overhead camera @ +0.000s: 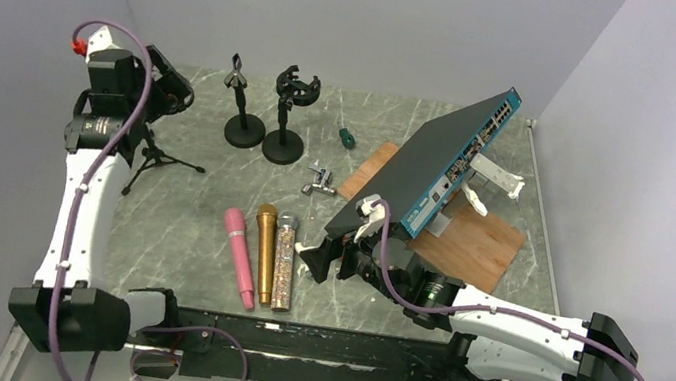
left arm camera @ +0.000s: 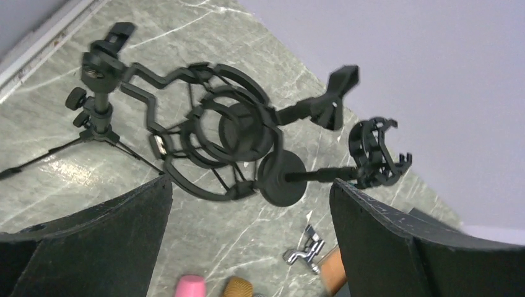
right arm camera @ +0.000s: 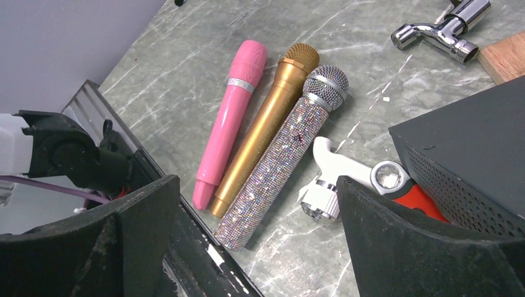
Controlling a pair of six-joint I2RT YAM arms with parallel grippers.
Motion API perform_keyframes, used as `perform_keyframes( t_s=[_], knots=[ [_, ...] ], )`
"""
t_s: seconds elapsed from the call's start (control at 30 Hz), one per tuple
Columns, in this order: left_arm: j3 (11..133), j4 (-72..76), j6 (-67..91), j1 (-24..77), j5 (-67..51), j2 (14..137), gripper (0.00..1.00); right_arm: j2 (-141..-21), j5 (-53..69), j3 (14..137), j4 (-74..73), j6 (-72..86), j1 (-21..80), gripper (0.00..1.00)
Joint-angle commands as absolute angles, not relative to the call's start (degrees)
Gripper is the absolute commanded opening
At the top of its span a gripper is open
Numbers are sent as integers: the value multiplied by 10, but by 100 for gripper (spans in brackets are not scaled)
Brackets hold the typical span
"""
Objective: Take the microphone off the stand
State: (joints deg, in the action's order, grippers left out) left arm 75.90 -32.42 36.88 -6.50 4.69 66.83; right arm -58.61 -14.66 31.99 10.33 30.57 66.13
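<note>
Left gripper [left arm camera: 251, 185] jaws wide apart; shock mount [left arm camera: 213, 102] on tripod stand [left arm camera: 99, 105]; pink microphone [left arm camera: 189, 286] tip at bottom edge.

Table [overhead camera: 198, 220]: grey stone look with thin white lines.
Tap [overhead camera: 320, 183]: shiny silver, lying on the table just left of the board.
Board [overhead camera: 482, 248]: brown wood, flat on the table at the right.
Box [overhead camera: 434, 164]: black top, blue side with little holes, tilted up over the board.
Green thing [overhead camera: 346, 137]: small, alone near the back, too small to tell.
White piece [right arm camera: 331, 173]: lies by the box's low corner.
Wrench [right arm camera: 389, 177]: silver ring, red handle, touching the white piece.
</note>
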Motion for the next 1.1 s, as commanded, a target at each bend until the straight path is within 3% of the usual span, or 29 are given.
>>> perform_keyframes(
  t_s=[0.0,0.23,0.57,0.77,0.93,1.07],
  knots=[
    [762,-307,462,-139,-56,687,99,-578,-168,315,101,300,659,99],
    [687,-241,497,-230,-68,668,99,-570,-170,306,110,296,659,100],
    [466,-51,654,-289,-61,583,99,-564,-170,302,106,299,659,100],
    [430,-39,642,-290,-26,532,99,-563,-175,296,107,296,658,100],
    [440,44,509,-273,-65,515,99,-579,-168,303,114,293,658,100],
    [489,-110,496,-244,-5,505,99,-591,-162,311,113,290,658,100]
  ],
)
